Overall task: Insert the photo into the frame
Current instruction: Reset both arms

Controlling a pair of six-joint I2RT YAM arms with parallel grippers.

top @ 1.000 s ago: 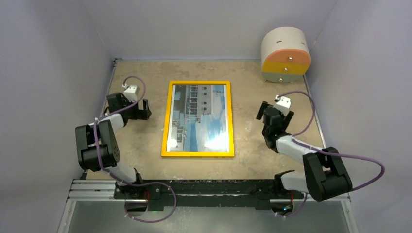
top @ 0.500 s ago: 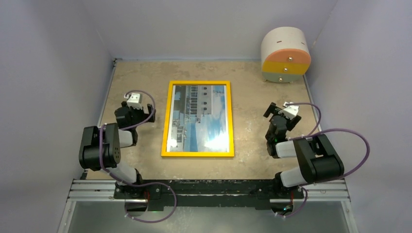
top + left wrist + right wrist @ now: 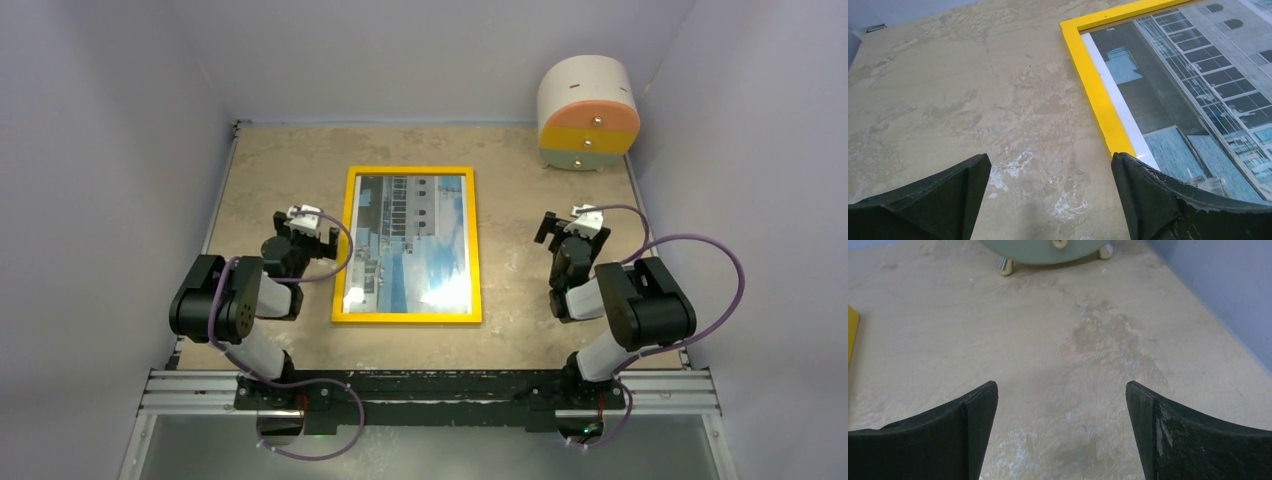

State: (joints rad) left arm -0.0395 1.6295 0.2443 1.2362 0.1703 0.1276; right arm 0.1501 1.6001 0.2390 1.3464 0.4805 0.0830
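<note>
The yellow frame [image 3: 343,240] lies flat in the middle of the table, front up. The photo [image 3: 410,240] of a white building, blue sky and water sits inside it, behind the pane. My left gripper [image 3: 306,232] is open and empty, just left of the frame's left border. In the left wrist view the frame [image 3: 1098,95] and the photo [image 3: 1198,90] fill the right side, and the right fingertip [image 3: 1148,195] overlaps the border. My right gripper [image 3: 570,232] is open and empty over bare table to the right of the frame; its fingertips [image 3: 973,425] show only tabletop between them.
A round white, yellow and orange drawer unit [image 3: 588,112] stands at the back right; its base and metal feet [image 3: 1005,265] show in the right wrist view. Grey-blue walls close in the table at left, back and right. The arm bases sit on the near rail.
Both arms have moved over the table. The left gripper moved right, closer to the frame's left border. The right gripper shifted slightly. The frame and photo have not moved.
</note>
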